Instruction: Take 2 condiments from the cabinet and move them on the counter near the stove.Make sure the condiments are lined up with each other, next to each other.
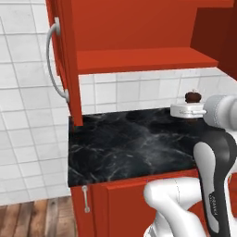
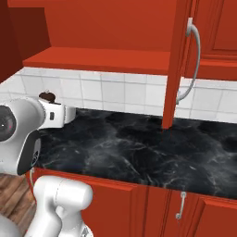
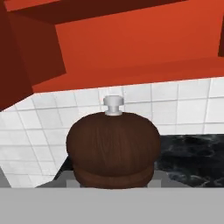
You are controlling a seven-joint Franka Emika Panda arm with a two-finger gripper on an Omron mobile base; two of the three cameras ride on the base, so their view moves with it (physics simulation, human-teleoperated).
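The squat dark-brown shaker (image 3: 113, 148) with a small pale knob on its rounded top sits close in front of the hand camera, covering the fingertips. My gripper (image 1: 191, 102) is shut on it above the right end of the black marble counter (image 1: 125, 143). From the right base the shaker (image 2: 47, 97) pokes up over my white hand, above the counter's (image 2: 139, 148) left end. The red wall cabinet stands open, its shelf (image 1: 143, 60) bare and its door (image 1: 65, 55) swung out. The slim red bottle and the stove are out of view.
The open cabinet door (image 2: 177, 65) with its curved silver handle (image 2: 194, 65) hangs down close to the counter. White tiled wall (image 1: 139, 90) runs behind the counter. Red base cabinets (image 2: 152, 203) sit below, with wooden floor (image 1: 32, 220) at the left.
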